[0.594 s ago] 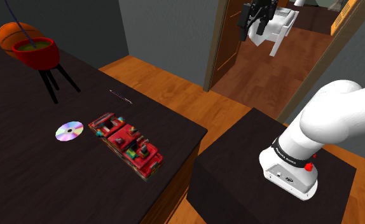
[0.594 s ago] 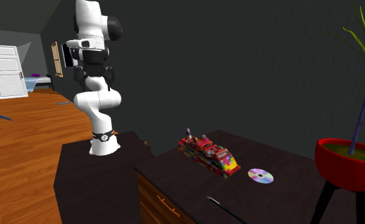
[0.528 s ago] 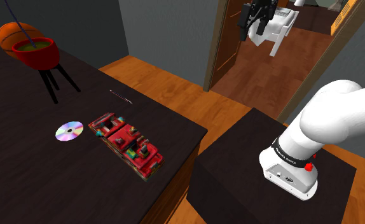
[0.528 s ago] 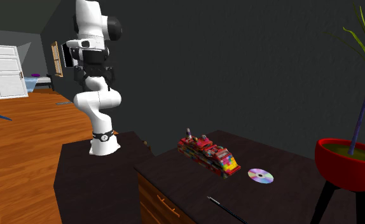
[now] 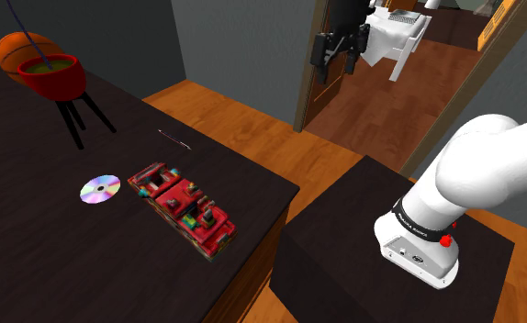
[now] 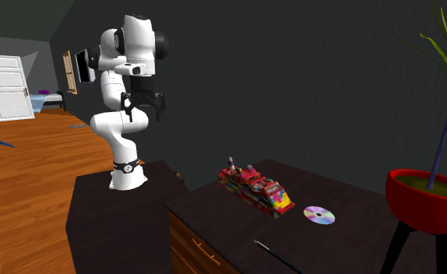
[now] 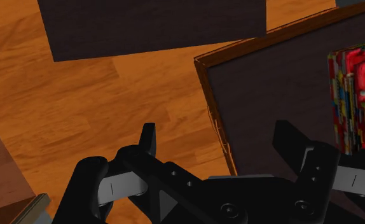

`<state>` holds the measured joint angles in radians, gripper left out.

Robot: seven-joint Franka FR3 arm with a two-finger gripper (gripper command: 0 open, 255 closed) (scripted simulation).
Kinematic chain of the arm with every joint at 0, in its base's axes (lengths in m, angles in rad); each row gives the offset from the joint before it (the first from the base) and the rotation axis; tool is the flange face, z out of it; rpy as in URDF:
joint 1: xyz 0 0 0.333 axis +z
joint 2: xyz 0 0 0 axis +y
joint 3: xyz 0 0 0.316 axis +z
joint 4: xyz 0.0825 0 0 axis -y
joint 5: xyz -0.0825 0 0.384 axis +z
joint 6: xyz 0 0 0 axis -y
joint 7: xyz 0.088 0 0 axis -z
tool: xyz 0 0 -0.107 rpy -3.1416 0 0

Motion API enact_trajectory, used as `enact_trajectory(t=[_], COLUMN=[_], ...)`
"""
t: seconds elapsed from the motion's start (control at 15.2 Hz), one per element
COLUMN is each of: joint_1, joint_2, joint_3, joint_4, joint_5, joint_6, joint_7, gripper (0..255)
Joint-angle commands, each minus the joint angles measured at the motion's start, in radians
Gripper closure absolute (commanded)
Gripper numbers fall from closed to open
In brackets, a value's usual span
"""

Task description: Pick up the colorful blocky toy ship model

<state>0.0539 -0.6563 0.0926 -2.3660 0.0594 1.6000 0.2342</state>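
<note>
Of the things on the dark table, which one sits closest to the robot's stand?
The red multicoloured toy ship; the shiny disc, thin dark stick and red plant pot all lie farther from the stand.

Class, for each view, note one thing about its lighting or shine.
Shoulder view: the disc shows a rainbow sheen on the dark table. Second exterior view: dim, dark wall behind the toy ship. Wrist view: the wooden floor is brightly lit.

disc (image 5: 100,190) on dark table (image 5: 32,248) | red planter (image 5: 54,77) on tripod | wood floor (image 5: 252,119)
</note>
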Motion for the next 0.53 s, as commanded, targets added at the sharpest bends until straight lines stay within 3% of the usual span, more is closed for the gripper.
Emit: enact_trajectory(t=[0.0, 0.46], joint_1=[0.015, 0.068], joint_2=[0.042, 0.200], joint_3=[0.034, 0.151], joint_4=[0.000, 0.031], joint_5=[0.030, 0.124], joint_6=[0.022, 0.090], joint_7=[0.042, 0.184], gripper=[0, 0])
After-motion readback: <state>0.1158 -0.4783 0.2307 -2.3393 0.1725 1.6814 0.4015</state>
